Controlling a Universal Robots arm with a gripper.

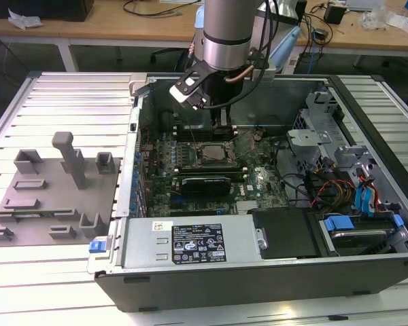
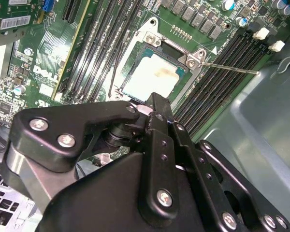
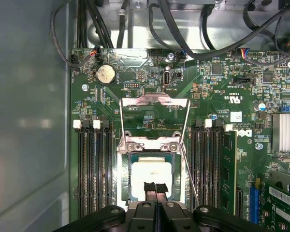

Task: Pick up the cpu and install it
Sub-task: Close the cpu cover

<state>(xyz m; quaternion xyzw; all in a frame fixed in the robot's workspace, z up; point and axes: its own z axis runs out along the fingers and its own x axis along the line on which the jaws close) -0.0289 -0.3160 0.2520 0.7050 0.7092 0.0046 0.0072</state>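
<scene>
cpu (image 3: 152, 170) flat in open socket frame (image 3: 150, 144) on motherboard (image 3: 135, 77), pale top up, faint smudge near middle. Load plate (image 3: 154, 102) flipped back, lever (image 3: 189, 174) loose just beside socket. Gripper (image 3: 154, 187) directly over cpu's edge, fingers pressed together with nothing between. Touching the top or hovering just above, hard to tell. In exterior view, arm reaching down into open computer case (image 1: 258, 285). Grey fixture plate (image 1: 47, 197) well apart on the exterior view's left.

Robotics lab: open computer case (image 1: 258, 282) on slatted aluminium bench (image 1: 68, 102), cable-strewn desks (image 1: 109, 27) behind.
</scene>
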